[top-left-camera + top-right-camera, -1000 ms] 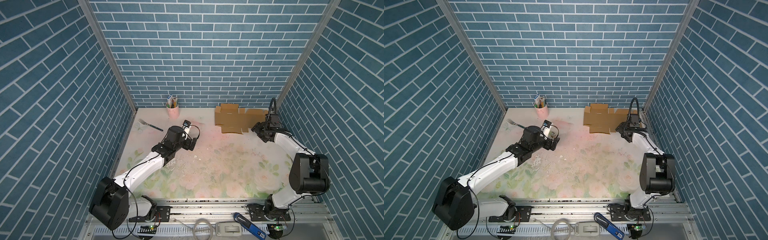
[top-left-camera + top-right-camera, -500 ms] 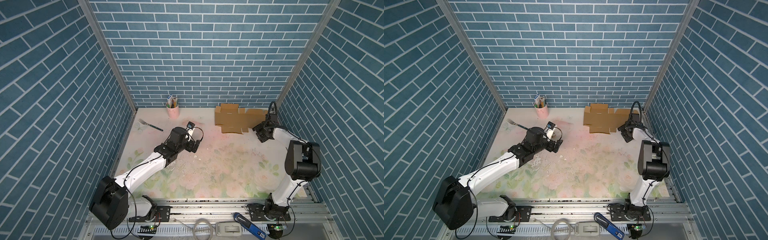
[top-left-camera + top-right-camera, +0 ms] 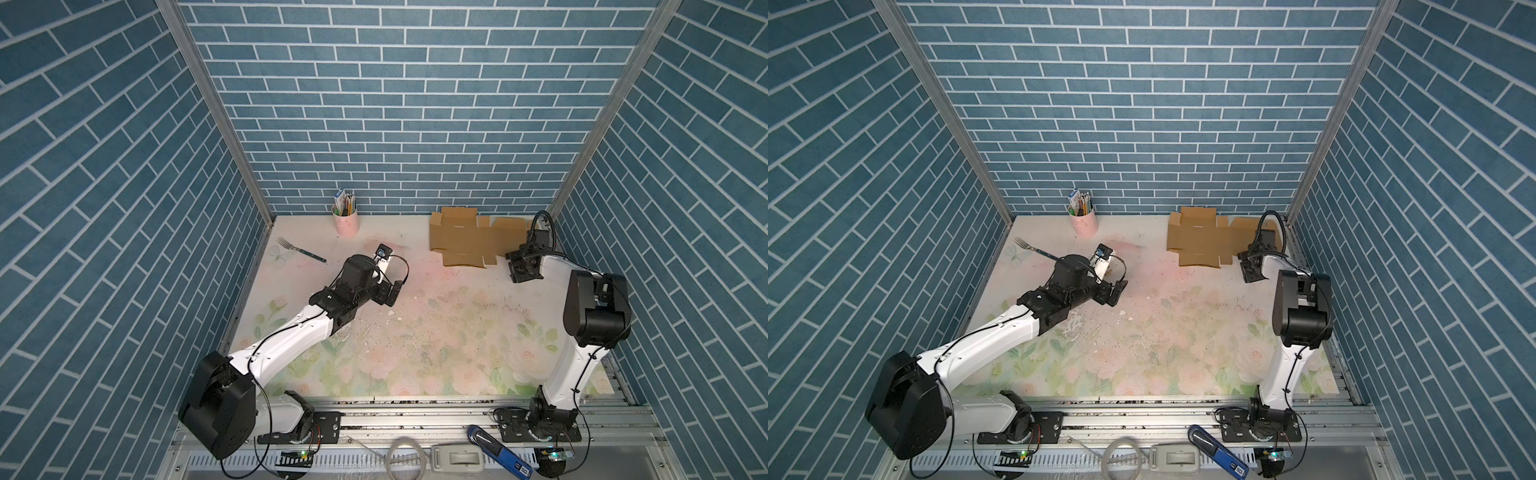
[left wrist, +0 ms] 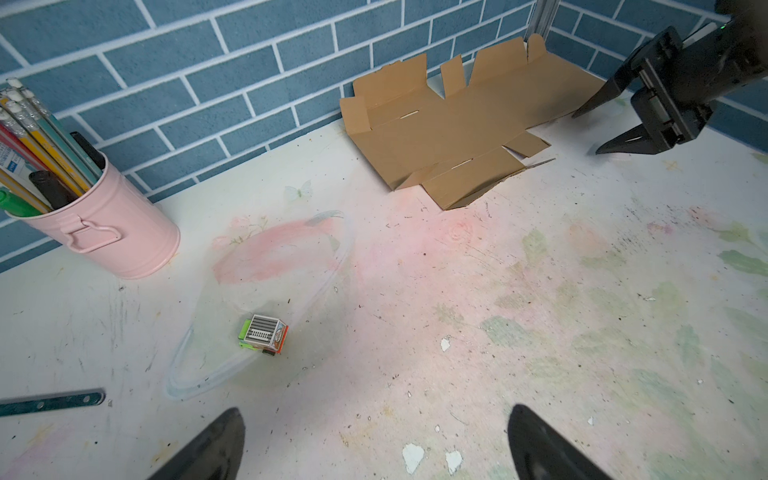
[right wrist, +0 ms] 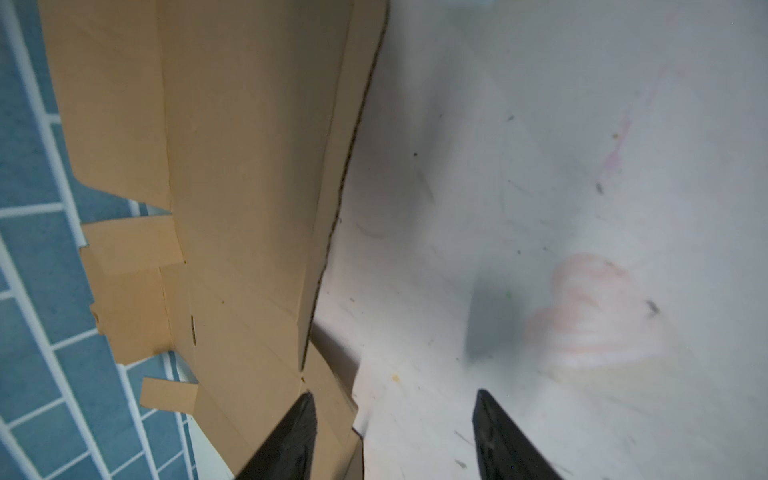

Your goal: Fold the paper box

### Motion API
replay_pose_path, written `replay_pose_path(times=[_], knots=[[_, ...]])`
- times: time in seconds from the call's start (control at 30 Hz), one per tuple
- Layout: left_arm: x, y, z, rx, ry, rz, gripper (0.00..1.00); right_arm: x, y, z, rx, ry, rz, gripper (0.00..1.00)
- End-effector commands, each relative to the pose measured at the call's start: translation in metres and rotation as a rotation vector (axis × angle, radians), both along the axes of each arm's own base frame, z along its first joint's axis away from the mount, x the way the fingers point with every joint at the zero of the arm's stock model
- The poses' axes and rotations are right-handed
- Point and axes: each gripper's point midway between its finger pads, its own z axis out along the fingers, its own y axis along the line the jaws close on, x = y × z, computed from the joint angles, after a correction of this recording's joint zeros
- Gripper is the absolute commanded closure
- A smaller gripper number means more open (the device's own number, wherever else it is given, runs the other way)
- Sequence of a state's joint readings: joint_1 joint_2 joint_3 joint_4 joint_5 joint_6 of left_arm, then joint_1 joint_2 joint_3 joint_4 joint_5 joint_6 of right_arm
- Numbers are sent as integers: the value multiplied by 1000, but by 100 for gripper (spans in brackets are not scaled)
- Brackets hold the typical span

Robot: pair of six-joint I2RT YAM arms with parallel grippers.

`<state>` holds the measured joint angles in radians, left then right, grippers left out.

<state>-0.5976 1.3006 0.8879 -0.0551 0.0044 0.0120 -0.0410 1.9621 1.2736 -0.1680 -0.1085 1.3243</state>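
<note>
The paper box [image 3: 469, 239] [image 3: 1204, 241] is a flat brown die-cut sheet lying at the back right, against the wall; it also shows in the left wrist view [image 4: 449, 124]. My right gripper [image 3: 516, 267] [image 3: 1246, 268] [image 4: 587, 134] stands at the sheet's near right corner, low over the table. In the right wrist view the paper box [image 5: 249, 166] has one finger over its edge and the other over bare table; the right gripper [image 5: 395, 392] is open and holds nothing. My left gripper [image 3: 392, 293] [image 3: 1117, 293] [image 4: 376, 409] hangs wide open over the mid table, well left of the sheet.
A pink cup of pencils [image 3: 345, 224] [image 4: 104, 232] stands at the back wall. A fork [image 3: 301, 250] lies at the back left. A small toy cube [image 4: 263, 334] sits on a clear plastic lid [image 4: 324, 266] ahead of the left gripper. Brick walls close three sides.
The right arm has reached forward and its gripper has come down at the sheet's right end, jaws narrower. The left gripper has edged right.
</note>
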Motion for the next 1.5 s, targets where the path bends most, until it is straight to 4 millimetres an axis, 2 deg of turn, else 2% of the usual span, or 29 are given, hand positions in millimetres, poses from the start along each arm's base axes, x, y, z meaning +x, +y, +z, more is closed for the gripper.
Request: replay_pose_path(times=[0.0, 0.2, 0.3, 0.47, 0.77, 0.97, 1.17, 1.27, 1.47], knots=[[2, -4, 9, -5, -18, -6, 0, 19, -12, 1, 47, -32, -131, 40], [1, -4, 10, -5, -22, -8, 1, 28, -19, -11, 110, -33, -227, 46], [1, -3, 12, -7, -27, -7, 0, 32, -22, -12, 101, -32, -246, 51], [1, -3, 15, -11, -30, -7, 1, 39, -28, -12, 118, -57, -272, 52], [0, -6, 16, -21, -25, -16, 1, 19, -24, 24, 90, -136, -251, 52], [-2, -6, 17, -27, -27, -19, 0, 26, -22, 42, 62, -153, -193, 52], [-2, -8, 16, -29, -21, -29, 0, 43, -20, 27, 66, -119, -157, 51], [-2, -8, 15, -26, -17, -32, 1, 54, -11, 20, 108, -92, -118, 51], [-2, -9, 13, -22, -11, -36, 1, 56, -5, 3, 148, -53, -116, 52]])
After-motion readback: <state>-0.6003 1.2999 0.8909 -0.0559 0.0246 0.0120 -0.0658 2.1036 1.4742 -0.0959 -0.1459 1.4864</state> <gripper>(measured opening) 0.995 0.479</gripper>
